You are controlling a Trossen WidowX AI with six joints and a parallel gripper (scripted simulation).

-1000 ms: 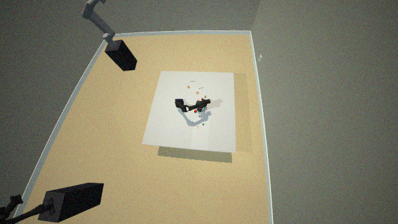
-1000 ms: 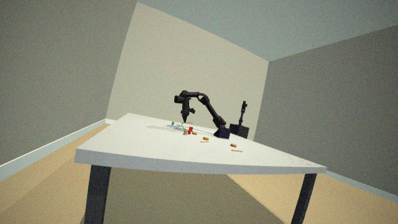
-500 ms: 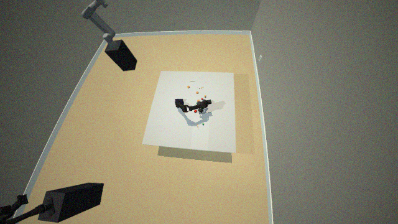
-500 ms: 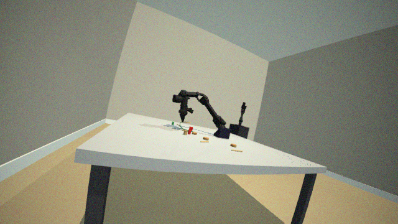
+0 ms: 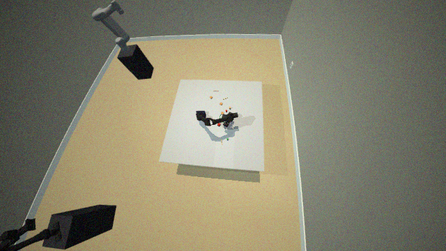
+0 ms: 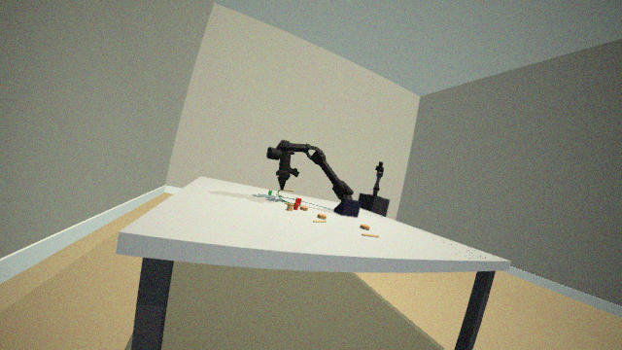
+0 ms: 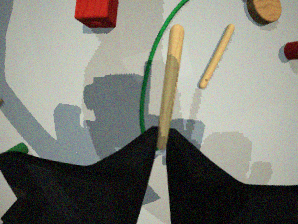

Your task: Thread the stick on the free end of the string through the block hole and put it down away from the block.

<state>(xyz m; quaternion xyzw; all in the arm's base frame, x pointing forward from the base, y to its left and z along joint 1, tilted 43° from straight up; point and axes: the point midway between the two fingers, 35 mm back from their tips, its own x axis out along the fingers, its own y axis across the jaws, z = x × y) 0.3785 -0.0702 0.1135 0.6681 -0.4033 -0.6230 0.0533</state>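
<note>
My gripper [image 6: 282,189] [image 7: 162,133] is shut on the wooden stick [image 7: 171,75], which it holds above the table by its near end. The stick points away from the fingers, toward the top of the wrist view. The green string [image 7: 145,85] curves from the fingertips up past the stick's left side. The round button [image 7: 265,11] [image 5: 222,113] lies at the upper right of the wrist view. A red block [image 7: 95,12] [image 5: 219,124] sits on the table, left of and apart from the held stick. Its hole cannot be made out.
A thin loose stick [image 7: 217,56] lies right of the held one. A dark red cylinder [image 7: 292,50] [image 5: 226,111] is at the right, a green piece [image 7: 18,149] [image 5: 228,139] at the left. Other discs [image 6: 322,216] [image 6: 364,227] and sticks [image 6: 319,222] [image 6: 369,235] lie beyond.
</note>
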